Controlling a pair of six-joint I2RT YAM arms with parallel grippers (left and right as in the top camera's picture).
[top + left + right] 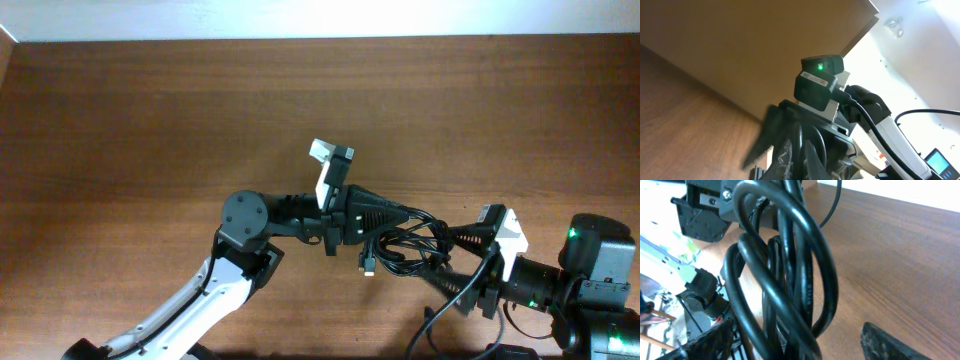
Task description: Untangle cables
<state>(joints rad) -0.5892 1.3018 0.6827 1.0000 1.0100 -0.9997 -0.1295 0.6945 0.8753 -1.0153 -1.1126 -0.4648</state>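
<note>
A tangle of thin black cables (412,240) hangs between my two grippers at the table's centre right, and one small plug end (368,265) dangles below it. My left gripper (400,214) is shut on several strands; in the left wrist view its fingers (785,155) pinch several black cords (802,145). From the right, my right gripper (447,243) reaches into the bundle. Seen from the right wrist, looped cables (790,270) fill the space inside the right gripper (797,344). Its jaws stand apart, with a gap between the bundle and the right finger (890,344).
The brown wooden table (150,120) stretches left and back to a white wall edge. The left arm's white camera mount (325,152) sticks up behind the tangle. Thick black wires of the right arm (440,320) trail off the front edge.
</note>
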